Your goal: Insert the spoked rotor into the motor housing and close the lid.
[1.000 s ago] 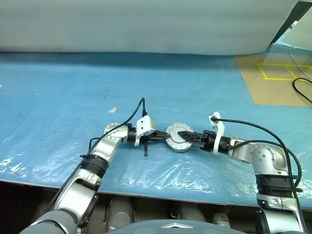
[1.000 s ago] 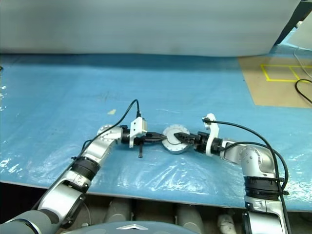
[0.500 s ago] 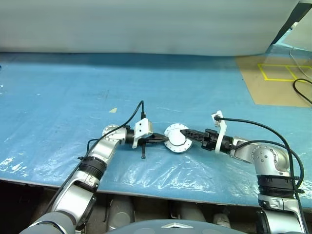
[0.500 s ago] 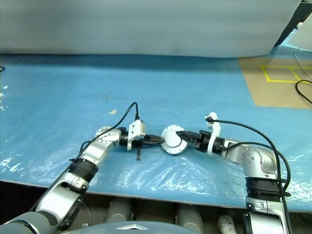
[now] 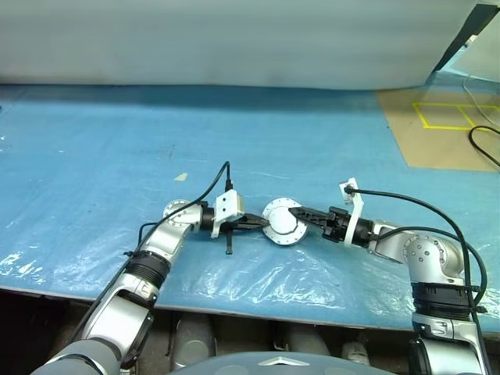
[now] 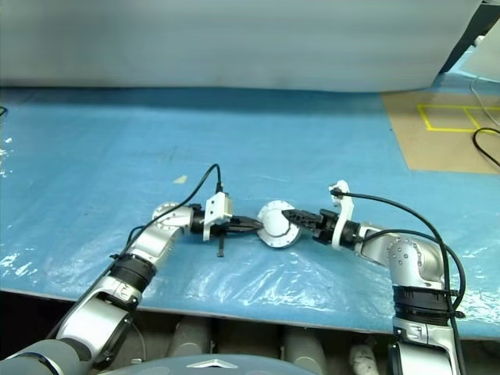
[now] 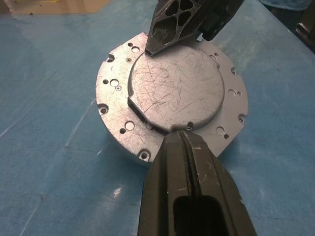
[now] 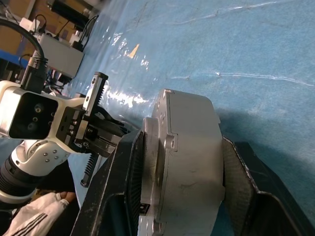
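Holding the motor [image 5: 283, 223] near the middle of the blue table [image 5: 94, 156], the right gripper [image 5: 294, 211] clamps across its thickness from 3 o'clock. The left gripper [image 5: 262, 224], fingers together, presses its rim at 9. Looks like solid, heavy, slick metal (scratched lid on top), so grip the edges.

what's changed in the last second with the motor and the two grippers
The right gripper has closed onto the assembled motor, one finger on each face, and tipped it up so its plain lid faces the camera more. The left gripper stays shut, its tips at the motor's edge, and neither arm has travelled.
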### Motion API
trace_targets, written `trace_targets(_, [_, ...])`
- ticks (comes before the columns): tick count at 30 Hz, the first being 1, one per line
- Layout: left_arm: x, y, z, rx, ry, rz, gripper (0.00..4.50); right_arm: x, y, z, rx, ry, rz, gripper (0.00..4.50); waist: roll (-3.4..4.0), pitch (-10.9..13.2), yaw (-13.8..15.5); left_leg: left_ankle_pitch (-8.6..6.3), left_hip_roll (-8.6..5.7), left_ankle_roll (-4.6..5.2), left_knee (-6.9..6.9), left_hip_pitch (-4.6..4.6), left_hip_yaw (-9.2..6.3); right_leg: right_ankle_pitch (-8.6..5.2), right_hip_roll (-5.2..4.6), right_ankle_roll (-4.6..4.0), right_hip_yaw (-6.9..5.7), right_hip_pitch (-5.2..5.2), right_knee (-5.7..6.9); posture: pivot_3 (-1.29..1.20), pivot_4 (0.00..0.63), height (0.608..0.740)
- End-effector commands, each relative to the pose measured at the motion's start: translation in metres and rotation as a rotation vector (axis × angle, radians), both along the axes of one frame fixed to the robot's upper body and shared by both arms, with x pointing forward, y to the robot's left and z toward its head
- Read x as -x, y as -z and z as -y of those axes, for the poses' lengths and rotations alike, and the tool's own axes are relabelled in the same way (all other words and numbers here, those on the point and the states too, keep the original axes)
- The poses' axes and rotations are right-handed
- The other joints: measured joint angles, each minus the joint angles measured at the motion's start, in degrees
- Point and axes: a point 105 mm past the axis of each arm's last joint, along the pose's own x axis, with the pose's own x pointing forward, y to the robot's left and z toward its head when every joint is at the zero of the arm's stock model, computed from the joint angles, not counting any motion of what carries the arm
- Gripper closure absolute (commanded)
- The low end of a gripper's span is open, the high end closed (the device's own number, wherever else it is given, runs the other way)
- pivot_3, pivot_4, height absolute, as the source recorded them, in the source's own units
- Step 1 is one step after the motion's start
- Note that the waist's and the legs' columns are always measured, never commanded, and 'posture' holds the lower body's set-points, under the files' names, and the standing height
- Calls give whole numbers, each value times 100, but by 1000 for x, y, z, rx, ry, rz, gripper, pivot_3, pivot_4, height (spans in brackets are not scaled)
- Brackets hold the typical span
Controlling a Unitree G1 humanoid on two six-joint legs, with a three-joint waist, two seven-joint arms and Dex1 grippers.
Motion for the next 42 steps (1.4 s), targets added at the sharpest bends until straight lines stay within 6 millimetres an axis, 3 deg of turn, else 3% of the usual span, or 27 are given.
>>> trace_targets(1, [-1,3,5,-12,-10,0,4500,11,4,-21,-62,-76,-59,2703,0,0,-1,0,0,0,0,0,0,0,0,0,0,0,0,0,150,740])
trace_targets(11, [-2,-3,3,8,-21,3,4500,6,-6,-27,-134,-53,-52,2726,0,0,-29,0,2,0,-6,-4,0,0,2,0,0,-9,-1,0,150,740])
trace_targets(20, [0,-4,-10,13,-63,-6,4500,4,1,-32,-168,-33,-82,2765,1,0,-158,0,1,-1,-14,-9,1,-1,3,-2,-1,-17,-4,0,150,740])
trace_targets(23, [2,-8,-11,36,-79,-16,4500,4,0,-36,-179,-36,-80,3169,2,1,-154,0,2,-1,-20,-8,2,-4,3,-6,-2,-21,-4,0,150,740])
trace_targets(24, [3,-12,-12,55,-87,-19,4500,2,1,-37,-180,-25,-87,3330,2,1,-157,0,2,-1,-20,-7,2,-4,3,-6,-2,-22,-5,0,150,740])
trace_targets(35, [20,-50,-35,170,-191,-40,4500,-7,11,-37,-173,30,-113,3327,9,5,-193,1,1,-2,-33,-14,4,-12,6,-18,-8,-46,-1,0,150,740])
trace_targets(42, [25,-96,-56,347,-287,-93,4500,-9,20,-35,-154,61,-150,3327,10,6,-206,0,-5,-3,-37,-13,5,-15,13,-23,-8,-45,1,0,150,740])
